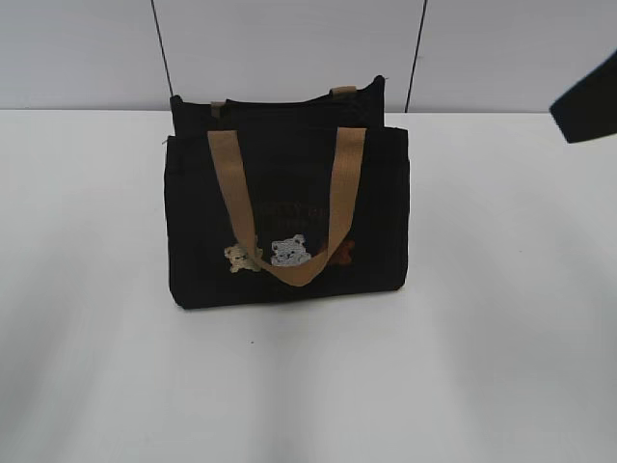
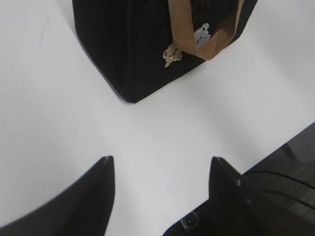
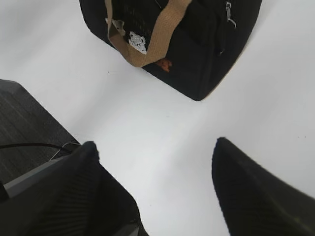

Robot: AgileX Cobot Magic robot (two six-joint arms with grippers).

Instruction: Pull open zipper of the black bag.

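While both end effectors hang spread and empty, the small black fabric bag (image 1: 285, 207) stands well beyond them, its silver zipper pull (image 3: 229, 13) toward the right end effector (image 3: 155, 152).

Exterior faces the black bag (image 1: 286, 207) frontally; wrist views look down, sharing it.

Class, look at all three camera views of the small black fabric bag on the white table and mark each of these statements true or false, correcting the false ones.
1. The small black fabric bag stands upright on the white table. True.
2. The left gripper is clamped on the bag. False: it is open, apart from the bag.
3. One tan webbing handle hangs down the bag's front. True.
4. The right gripper holds the small silver metal zipper pull. False: it is open and holds nothing.
5. The bag lies flat. False: it stands.
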